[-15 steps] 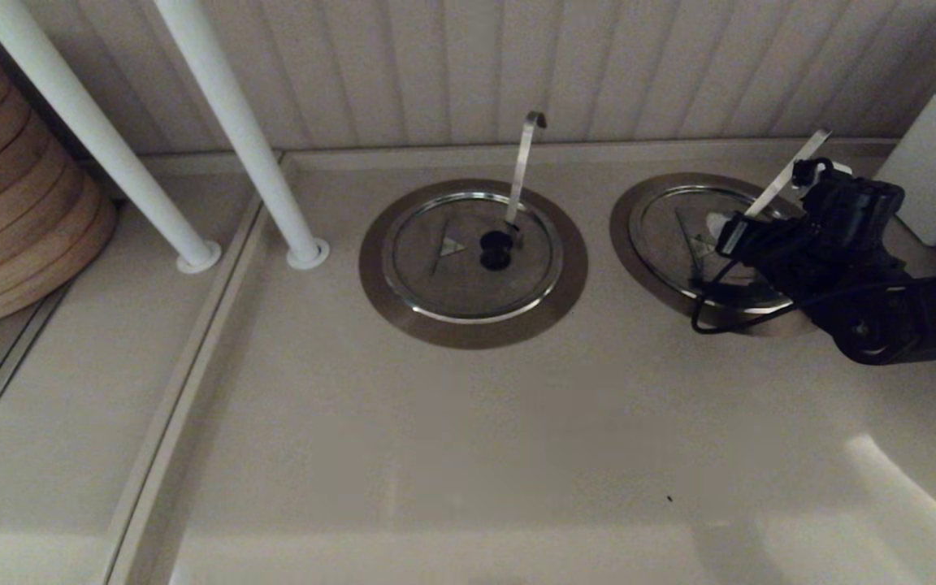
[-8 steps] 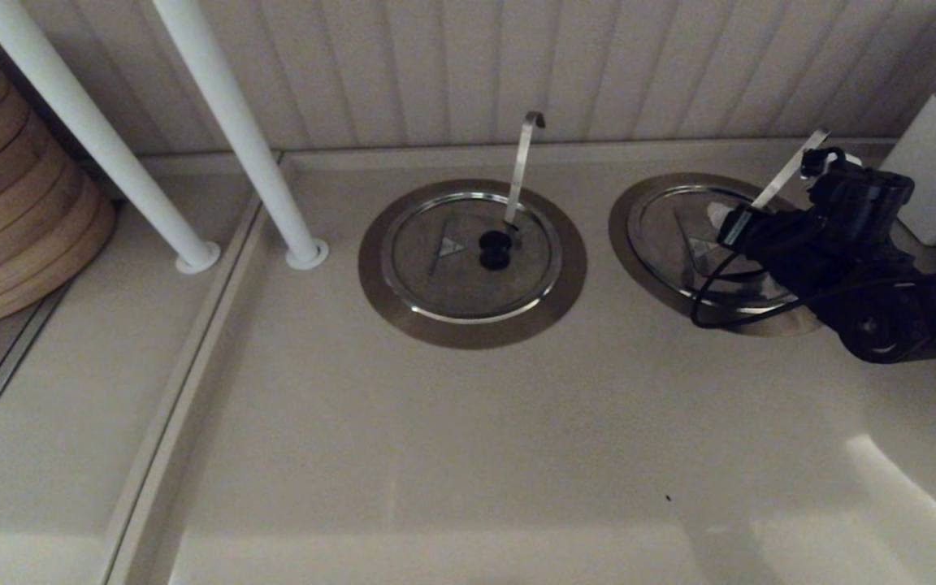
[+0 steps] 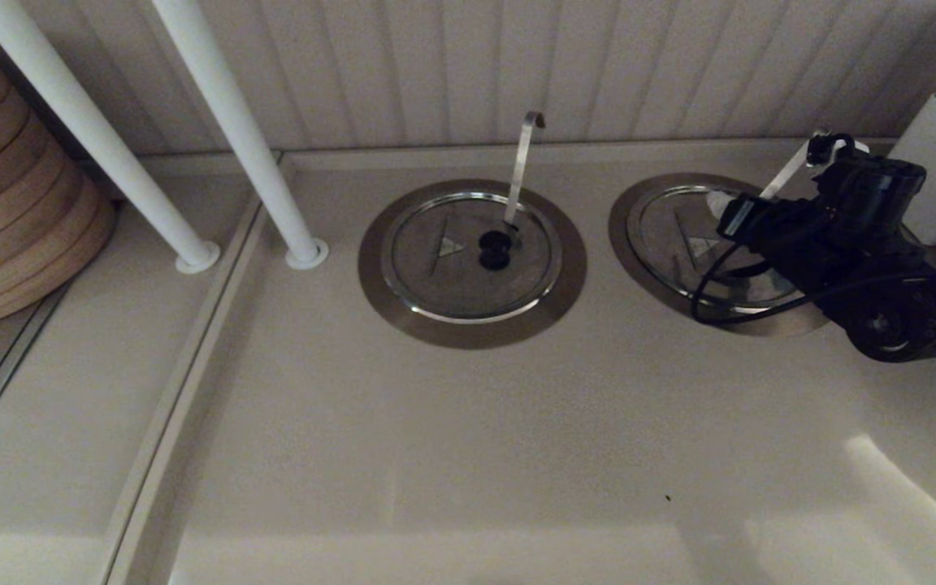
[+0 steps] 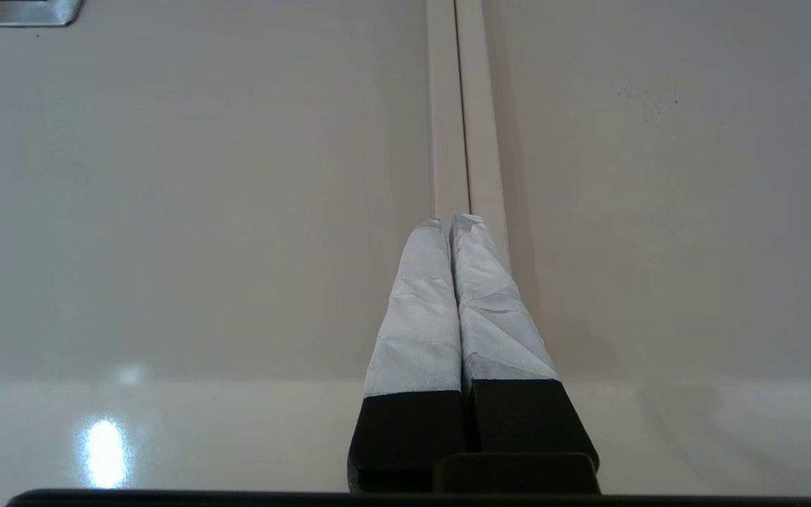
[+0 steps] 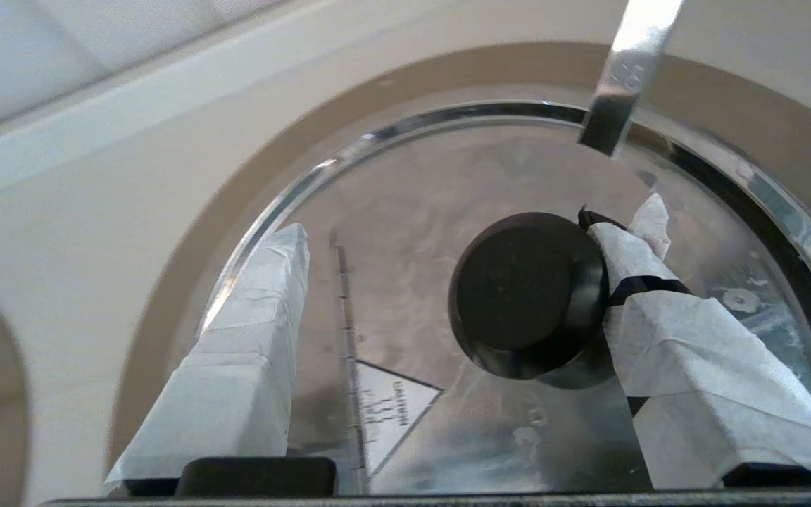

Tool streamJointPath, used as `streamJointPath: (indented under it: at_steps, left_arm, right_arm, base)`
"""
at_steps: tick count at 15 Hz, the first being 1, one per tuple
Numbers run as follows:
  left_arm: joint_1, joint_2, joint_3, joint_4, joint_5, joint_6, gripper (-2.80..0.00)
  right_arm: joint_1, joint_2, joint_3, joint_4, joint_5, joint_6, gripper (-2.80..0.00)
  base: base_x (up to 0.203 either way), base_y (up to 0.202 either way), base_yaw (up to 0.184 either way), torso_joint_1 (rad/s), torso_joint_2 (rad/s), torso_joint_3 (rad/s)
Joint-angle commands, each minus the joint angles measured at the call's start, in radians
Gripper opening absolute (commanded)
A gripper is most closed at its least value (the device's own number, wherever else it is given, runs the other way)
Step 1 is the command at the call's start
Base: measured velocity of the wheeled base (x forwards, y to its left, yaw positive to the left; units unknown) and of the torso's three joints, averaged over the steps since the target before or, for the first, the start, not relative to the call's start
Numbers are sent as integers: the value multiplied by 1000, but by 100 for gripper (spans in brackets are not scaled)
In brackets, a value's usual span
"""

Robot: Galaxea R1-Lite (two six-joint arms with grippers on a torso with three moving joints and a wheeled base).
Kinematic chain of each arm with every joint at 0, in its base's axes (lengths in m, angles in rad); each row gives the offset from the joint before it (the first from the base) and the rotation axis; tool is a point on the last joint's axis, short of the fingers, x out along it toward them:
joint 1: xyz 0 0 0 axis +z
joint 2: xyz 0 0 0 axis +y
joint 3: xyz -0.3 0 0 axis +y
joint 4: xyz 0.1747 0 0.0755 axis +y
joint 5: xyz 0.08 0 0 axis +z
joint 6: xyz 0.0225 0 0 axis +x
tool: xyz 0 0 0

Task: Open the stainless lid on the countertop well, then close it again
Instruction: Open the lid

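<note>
The right gripper [image 5: 448, 246] hangs over the stainless lid [image 5: 448, 394], seated flat in the countertop well [image 3: 639, 244], jaws wide around its black knob [image 5: 525, 292], backing up and away from it

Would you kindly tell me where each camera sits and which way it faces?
Head view: high, looking down at the countertop; the right gripper is over the round brushed-steel lid.
Left wrist view: behind the shut left gripper, facing the bare beige countertop.
Right wrist view: behind the open right gripper, facing the lid's black knob.
Shared: head and right wrist views both show that lid and the slanting ladle handle.
</note>
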State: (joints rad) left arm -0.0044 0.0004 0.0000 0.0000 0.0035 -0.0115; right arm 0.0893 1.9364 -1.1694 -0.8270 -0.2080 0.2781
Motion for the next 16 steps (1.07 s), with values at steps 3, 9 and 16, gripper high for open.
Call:
streamJointPath:
  at_steps: [3, 9, 16]
  left_arm:
    - [0, 1, 0, 0, 0, -1, -280]
    - [0, 1, 0, 0, 0, -1, -280]
    - [0, 1, 0, 0, 0, -1, -280]
  right_arm:
    - [24, -20, 0, -3, -4, -2, 0]
    - [73, -45, 23, -4, -28, -5, 0]
    - [115, -60, 54, -4, -30, -8, 0]
  base:
    - [0, 0, 0, 0, 0, 0]
    - [0, 0, 0, 0, 0, 0]
    - [0, 0, 0, 0, 0, 0]
